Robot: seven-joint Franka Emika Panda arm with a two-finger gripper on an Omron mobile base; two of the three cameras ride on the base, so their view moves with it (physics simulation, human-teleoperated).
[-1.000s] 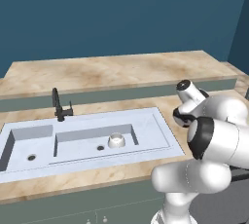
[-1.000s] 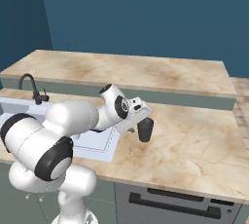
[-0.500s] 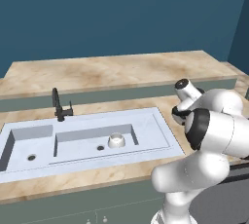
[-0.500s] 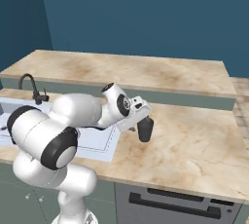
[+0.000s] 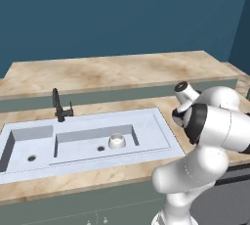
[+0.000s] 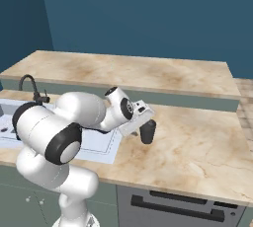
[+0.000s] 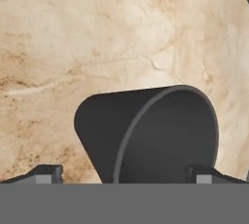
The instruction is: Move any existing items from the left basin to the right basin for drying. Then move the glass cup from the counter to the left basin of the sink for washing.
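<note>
The glass cup [image 6: 147, 133], a dark tapered tumbler, stands on the counter [image 6: 197, 142] to the right of the sink [image 6: 101, 144]. My gripper [image 6: 143, 124] is open and right at the cup. In the hand view the cup [image 7: 146, 135] lies between the two fingertips [image 7: 46, 172], rim toward the camera, and my gripper [image 7: 125, 173] is not closed on it. The left basin [image 5: 27, 143] shows a bare floor with a drain hole. In the right basin [image 5: 83, 141] sits a small white bowl [image 5: 116, 141].
A black faucet [image 5: 59, 106] rises behind the sink rim [image 5: 161, 131]. A raised back ledge of the counter [image 5: 122, 70] runs along the blue wall. Open stone worktop spreads to the right of the cup, above an oven front [image 6: 173, 206].
The arm's elbow and shoulder have swung a little. The hand and the cup stand about where they were, and the jaws have stayed open.
</note>
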